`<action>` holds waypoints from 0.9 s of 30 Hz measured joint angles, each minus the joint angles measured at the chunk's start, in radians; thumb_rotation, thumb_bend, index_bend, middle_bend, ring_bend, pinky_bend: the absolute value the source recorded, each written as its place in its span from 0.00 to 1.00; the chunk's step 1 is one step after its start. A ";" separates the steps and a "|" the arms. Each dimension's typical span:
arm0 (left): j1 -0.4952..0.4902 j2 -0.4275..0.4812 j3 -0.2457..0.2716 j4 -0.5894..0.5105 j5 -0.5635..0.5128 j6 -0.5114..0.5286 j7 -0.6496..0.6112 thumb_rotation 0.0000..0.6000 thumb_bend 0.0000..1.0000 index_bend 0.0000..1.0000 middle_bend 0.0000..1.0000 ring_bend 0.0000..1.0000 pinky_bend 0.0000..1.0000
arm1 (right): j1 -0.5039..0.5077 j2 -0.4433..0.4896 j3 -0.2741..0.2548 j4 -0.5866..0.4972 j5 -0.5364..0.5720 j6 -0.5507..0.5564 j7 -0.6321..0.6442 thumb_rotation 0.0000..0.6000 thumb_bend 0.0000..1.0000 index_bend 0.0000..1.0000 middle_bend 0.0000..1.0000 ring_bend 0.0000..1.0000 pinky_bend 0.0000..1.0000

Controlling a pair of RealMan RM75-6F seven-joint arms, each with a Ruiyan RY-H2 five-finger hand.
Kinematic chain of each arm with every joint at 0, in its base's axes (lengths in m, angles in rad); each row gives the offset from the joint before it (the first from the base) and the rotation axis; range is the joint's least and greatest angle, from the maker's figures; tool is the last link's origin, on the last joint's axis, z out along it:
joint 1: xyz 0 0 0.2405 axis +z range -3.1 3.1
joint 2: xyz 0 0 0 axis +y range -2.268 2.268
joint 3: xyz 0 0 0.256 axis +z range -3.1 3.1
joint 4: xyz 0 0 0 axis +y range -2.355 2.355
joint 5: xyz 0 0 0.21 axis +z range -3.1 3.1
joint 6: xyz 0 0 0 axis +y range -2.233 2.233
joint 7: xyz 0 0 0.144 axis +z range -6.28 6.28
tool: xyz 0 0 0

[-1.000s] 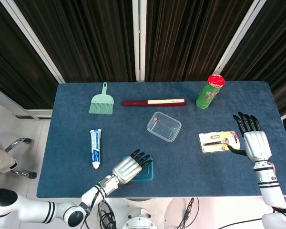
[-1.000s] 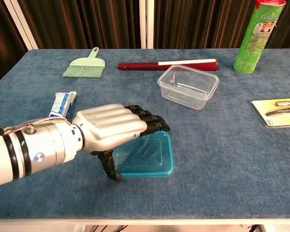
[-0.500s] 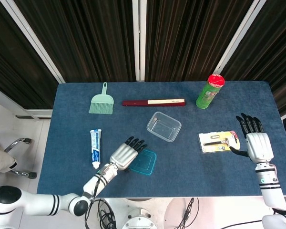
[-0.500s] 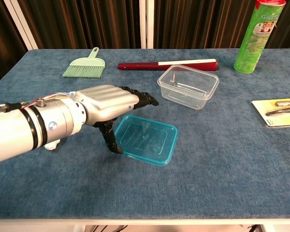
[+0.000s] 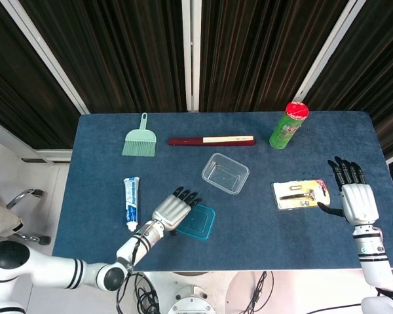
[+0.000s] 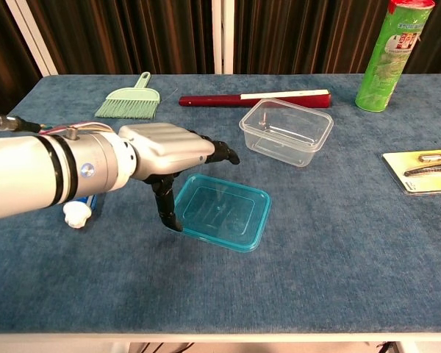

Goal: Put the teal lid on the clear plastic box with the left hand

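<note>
Resting flat on the blue felt-like table cover (image 6: pixel 338 265), the teal lid (image 6: pixel 222 212) is a translucent, glossy rounded rectangle with a raised rim. In the chest view its long axis runs left to right, tilted slightly so the right end lies nearer the camera. It lies near the front edge, apart from the clear plastic box (image 6: pixel 287 132), which stands open-side up farther back and to the right. The box is thin-walled, transparent and rounded at the corners.

The left hand (image 6: pixel 165 152), with a silver metallic back and black fingers, is just beside the lid's left edge. Its fingers extend together toward the box and its thumb points down at the lid's left rim; whether it touches cannot be told. The right hand (image 5: pixel 355 196) hovers above the table with fingers straight and slightly spread, holding nothing, beside a carded razor pack (image 5: pixel 300 194).
</note>
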 measured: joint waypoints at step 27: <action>-0.211 -0.123 -0.007 0.044 -0.396 0.147 0.136 1.00 0.00 0.07 0.00 0.00 0.00 | -0.028 0.009 -0.008 0.025 -0.022 0.007 0.063 1.00 0.03 0.00 0.00 0.00 0.00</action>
